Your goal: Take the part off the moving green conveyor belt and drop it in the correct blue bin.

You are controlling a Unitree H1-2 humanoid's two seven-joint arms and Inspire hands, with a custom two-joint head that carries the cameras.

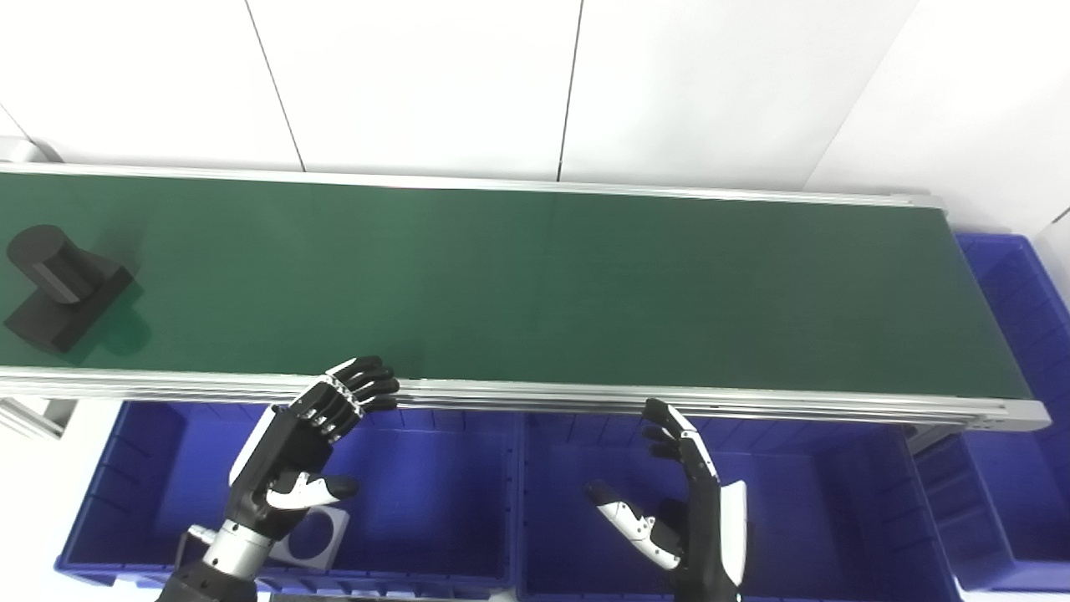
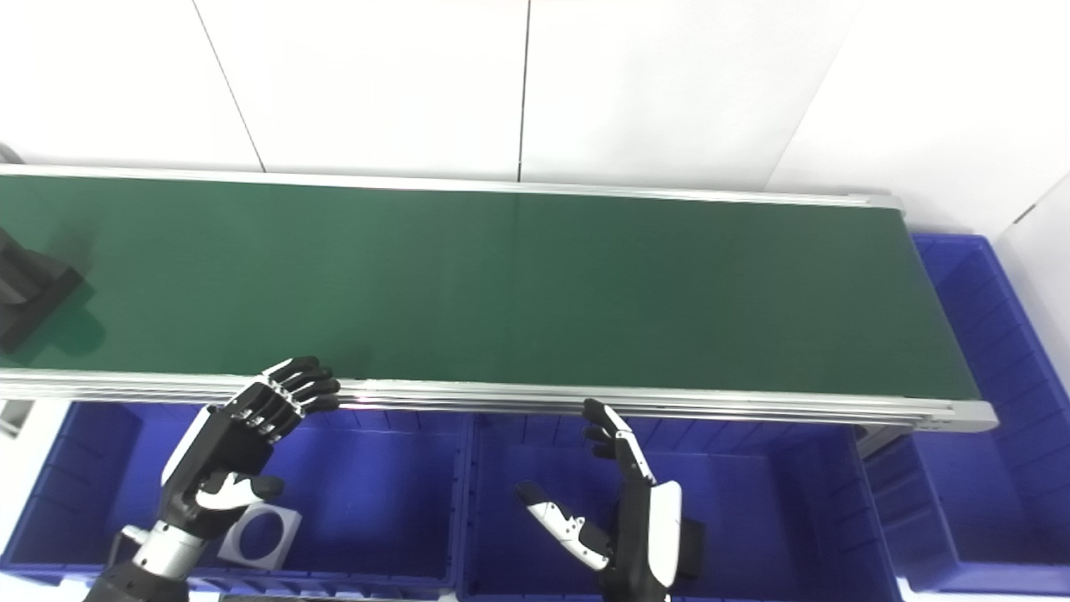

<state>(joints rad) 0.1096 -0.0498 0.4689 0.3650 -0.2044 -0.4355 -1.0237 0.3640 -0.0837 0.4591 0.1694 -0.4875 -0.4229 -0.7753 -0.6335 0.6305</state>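
Both my left hand (image 1: 288,456) and right hand (image 1: 698,510) hover empty, fingers spread; the black part (image 1: 58,284) rides the belt (image 1: 535,284) far off beyond my left hand. It looks rigid, fairly light; I'd wrap the upright cylinder

A black cylinder-on-block plastic part (image 1: 58,284) lies at the far left of the long green conveyor belt (image 1: 535,284); blue plastic bins (image 1: 435,502) sit below it.
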